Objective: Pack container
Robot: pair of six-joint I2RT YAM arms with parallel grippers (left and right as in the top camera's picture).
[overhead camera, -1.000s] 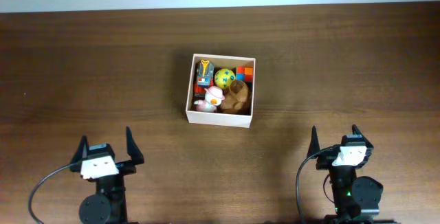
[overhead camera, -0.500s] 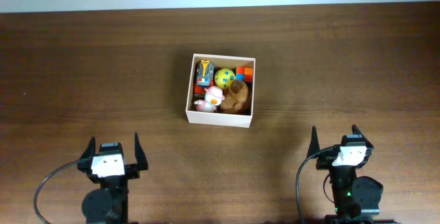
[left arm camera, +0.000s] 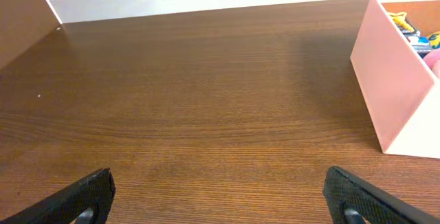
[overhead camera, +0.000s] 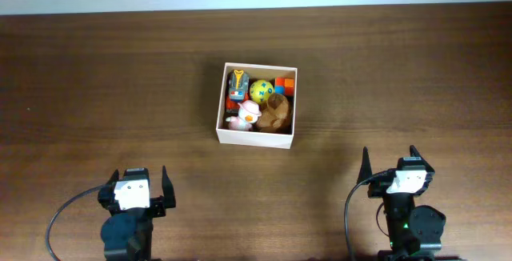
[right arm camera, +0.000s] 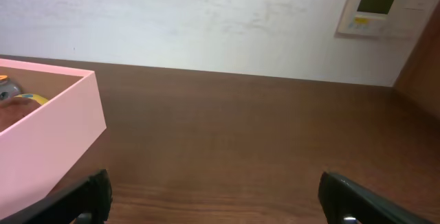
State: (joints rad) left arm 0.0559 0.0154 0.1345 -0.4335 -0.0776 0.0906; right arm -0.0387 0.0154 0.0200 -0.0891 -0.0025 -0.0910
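Note:
The container is a square white-walled box in the middle of the table. It holds a yellow ball, a brown plush, a toy truck, a white-and-pink toy and red and blue blocks. Its wall shows at the right of the left wrist view and at the left of the right wrist view. My left gripper is open and empty at the front left. My right gripper is open and empty at the front right. Both are far from the container.
The brown wooden table runs back to a white wall. A wall panel with a small screen hangs at the far right in the right wrist view. Black cables trail from both arm bases.
My left arm has drawn back toward the front edge and shifted a little right, with its jaws still open. The right arm and the container have not moved.

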